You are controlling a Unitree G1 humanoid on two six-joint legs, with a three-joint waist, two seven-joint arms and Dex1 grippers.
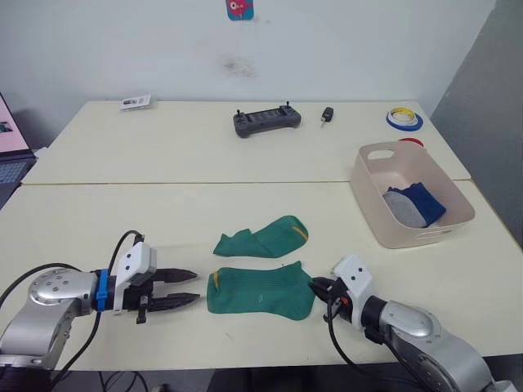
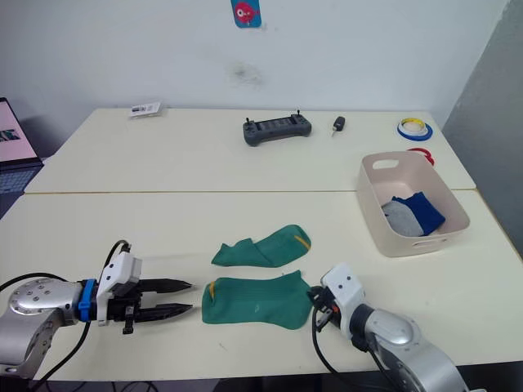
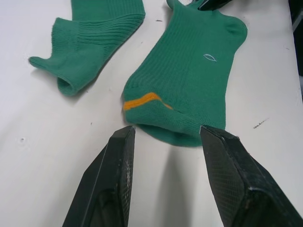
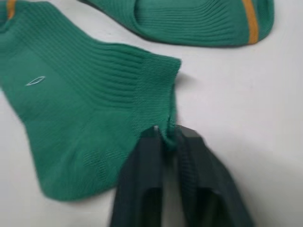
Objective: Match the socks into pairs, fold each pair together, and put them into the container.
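Note:
Two green socks lie on the near table. The nearer green sock (image 1: 260, 291) lies flat, its yellow-striped toe towards my left gripper (image 1: 186, 287). That gripper is open and sits just short of the toe, its fingers (image 3: 111, 189) either side of it. My right gripper (image 1: 321, 287) is shut on the cuff edge of this sock (image 4: 85, 109). The second green sock (image 1: 263, 238) lies crumpled just behind. The pink-beige container (image 1: 369, 202) stands at the right and holds one folded blue and grey pair (image 1: 401, 207).
On the far table are a black controller (image 1: 266, 121), a small black key fob (image 1: 327, 115), tape rolls (image 1: 404, 119) and a small card (image 1: 135, 102). A laptop edge (image 1: 10, 155) shows at far left. A seam runs between the two tables.

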